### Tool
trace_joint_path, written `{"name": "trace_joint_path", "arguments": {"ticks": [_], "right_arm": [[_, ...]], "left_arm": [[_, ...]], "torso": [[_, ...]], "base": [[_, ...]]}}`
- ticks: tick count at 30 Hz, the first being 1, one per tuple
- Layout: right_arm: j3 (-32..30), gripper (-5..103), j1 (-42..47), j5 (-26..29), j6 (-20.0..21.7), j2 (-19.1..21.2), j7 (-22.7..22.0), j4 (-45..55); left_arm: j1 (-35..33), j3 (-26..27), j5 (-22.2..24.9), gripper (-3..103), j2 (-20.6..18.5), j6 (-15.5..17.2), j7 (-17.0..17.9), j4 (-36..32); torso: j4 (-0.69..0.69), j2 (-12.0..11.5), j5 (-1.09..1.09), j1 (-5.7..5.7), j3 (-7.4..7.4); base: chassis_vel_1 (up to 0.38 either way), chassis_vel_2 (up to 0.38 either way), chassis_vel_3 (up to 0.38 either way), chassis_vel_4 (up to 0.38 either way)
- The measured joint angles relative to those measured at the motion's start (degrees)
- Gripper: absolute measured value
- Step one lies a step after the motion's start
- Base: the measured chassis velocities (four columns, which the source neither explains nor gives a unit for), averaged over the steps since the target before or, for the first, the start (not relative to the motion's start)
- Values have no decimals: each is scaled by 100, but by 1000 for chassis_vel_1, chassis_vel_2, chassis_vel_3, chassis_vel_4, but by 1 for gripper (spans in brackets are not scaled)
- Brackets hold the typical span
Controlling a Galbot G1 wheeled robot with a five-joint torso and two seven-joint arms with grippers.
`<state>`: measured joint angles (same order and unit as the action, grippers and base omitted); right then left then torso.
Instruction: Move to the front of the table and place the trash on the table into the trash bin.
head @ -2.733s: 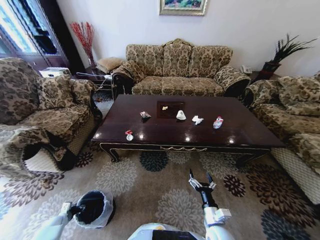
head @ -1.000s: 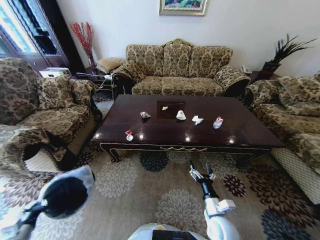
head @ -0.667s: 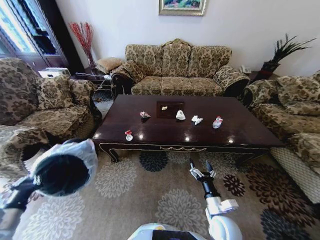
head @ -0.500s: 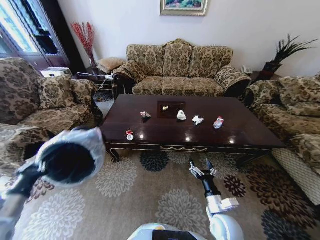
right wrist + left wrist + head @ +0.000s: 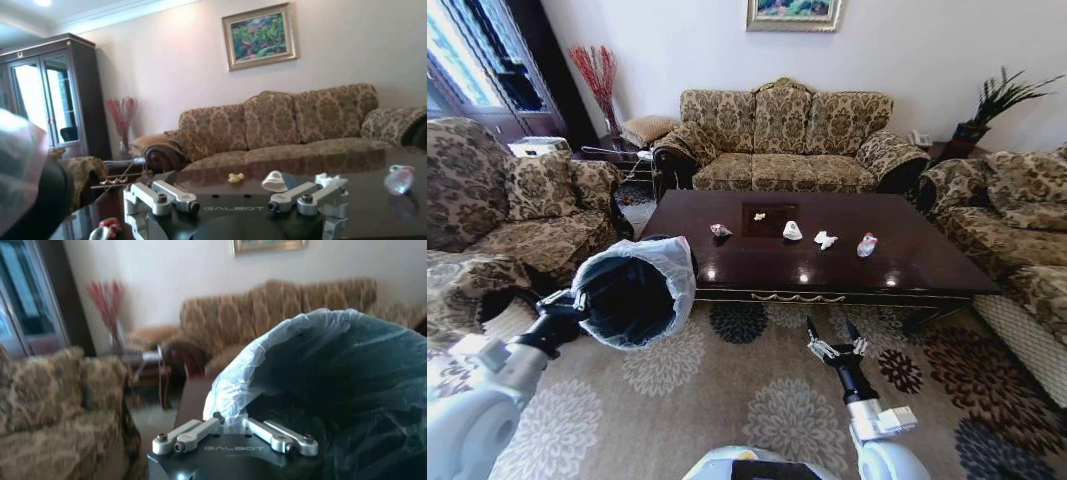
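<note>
Plastic-lined trash bin point(image 5: 634, 291) hanging in left end effector point(image 5: 560, 312) | right end effector point(image 5: 834, 344) wide, empty | approaching surface point(image 5: 927, 262); trash point(image 5: 865, 244) beyond, needing reach.

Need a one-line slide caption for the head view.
Left gripper holds the bin up near the table; right gripper, jaws open, waits over the carpet.

Home living room: patterned sofas point(image 5: 782, 135), coffee table point(image 5: 907, 250), floral rug point(image 5: 757, 390), framed painting point(image 5: 792, 14).
</note>
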<state>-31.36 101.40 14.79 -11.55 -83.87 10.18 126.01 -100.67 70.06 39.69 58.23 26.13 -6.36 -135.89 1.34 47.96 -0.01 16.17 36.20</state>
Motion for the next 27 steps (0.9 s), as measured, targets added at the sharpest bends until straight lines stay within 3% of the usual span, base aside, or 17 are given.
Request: {"name": "trace_joint_path", "arguments": {"ticks": [1, 2, 5, 6, 9, 27], "right_arm": [[14, 100, -4, -1, 9, 18, -5, 29], [14, 100, -4, -1, 9, 18, -5, 29], [34, 100, -63, 43, 12, 63, -36, 72], [34, 100, -63, 43, 12, 63, -36, 72], [25, 100, -135, 56, 35, 76, -36, 87], [15, 100, -150, 80, 49, 82, -42, 91]], "left_arm": [[14, 49, 195, 0, -193, 265, 5, 44], [14, 49, 195, 0, -193, 265, 5, 44], [83, 228, 887, 0, -804, 786, 120, 317], [83, 228, 887, 0, -804, 786, 120, 317], [203, 356, 1647, 0, -1156, 994, 399, 505], [225, 384, 1747, 0, -1178, 999, 433, 551]], "torso": [[0, 0, 0, 0, 0], [0, 0, 0, 0, 0], [1, 0, -1, 1, 0], [1, 0, -1, 1, 0], [-1, 0, 0, 0, 0], [1, 0, 0, 0, -1]], "base": [[212, 200, -215, -235], [212, 200, -215, -235], [253, 282, -248, -259], [272, 296, -280, -277], [258, 254, -236, -238], [98, 98, -94, -97]]}}
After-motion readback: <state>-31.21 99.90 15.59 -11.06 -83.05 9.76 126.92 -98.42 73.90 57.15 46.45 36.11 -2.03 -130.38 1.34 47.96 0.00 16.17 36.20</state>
